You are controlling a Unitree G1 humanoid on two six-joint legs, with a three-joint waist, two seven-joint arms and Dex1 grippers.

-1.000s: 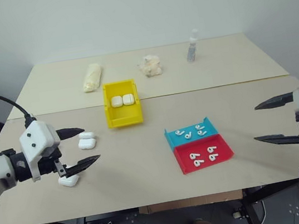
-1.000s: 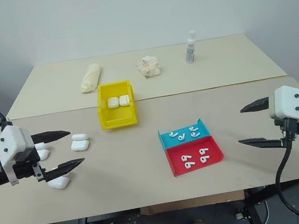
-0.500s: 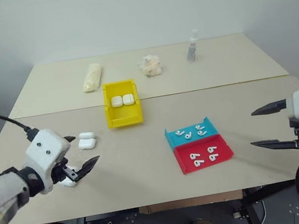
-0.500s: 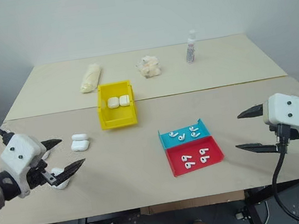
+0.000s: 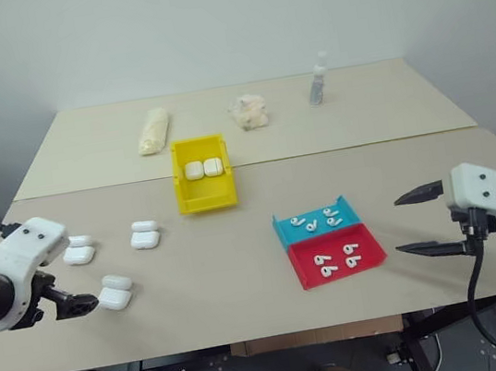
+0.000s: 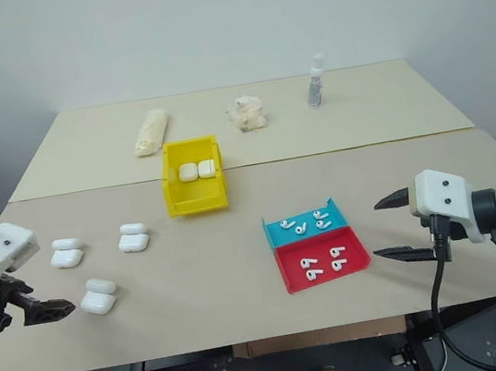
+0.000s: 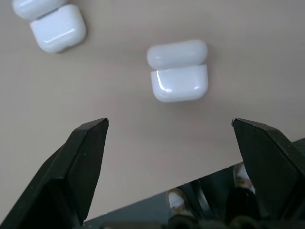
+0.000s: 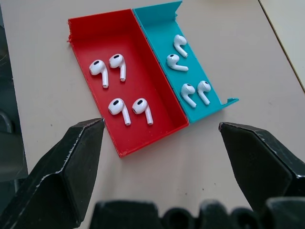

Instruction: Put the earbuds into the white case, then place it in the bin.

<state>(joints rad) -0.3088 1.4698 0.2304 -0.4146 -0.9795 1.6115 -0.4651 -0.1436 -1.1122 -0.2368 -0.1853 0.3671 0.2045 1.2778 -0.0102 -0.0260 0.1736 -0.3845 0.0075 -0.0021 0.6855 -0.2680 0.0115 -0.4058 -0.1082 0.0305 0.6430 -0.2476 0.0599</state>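
Several white earbuds (image 8: 116,62) lie in a red tray (image 8: 86,38) and a teal tray (image 8: 157,28) at the table's right. Three white cases lie at the left with lids swung open: the nearest case (image 5: 115,293), one further left (image 5: 79,251), one further back (image 5: 144,234). The yellow bin (image 5: 205,196) holds two more cases (image 5: 203,167). My left gripper (image 7: 169,123) is open and tipped downward, just left of the nearest case, holding nothing. My right gripper (image 5: 397,227) is open and empty, right of the trays and pointing at them.
On the back table stand a small bottle (image 5: 318,79), a crumpled wrapper (image 5: 249,111) and a pale roll (image 5: 153,128). A seam runs between the two tabletops behind the bin. The front table edge is close below the nearest case.
My left gripper has drawn back to the left and tipped down, uncovering the far-left case. My right gripper has sunk a little. Both stay open.
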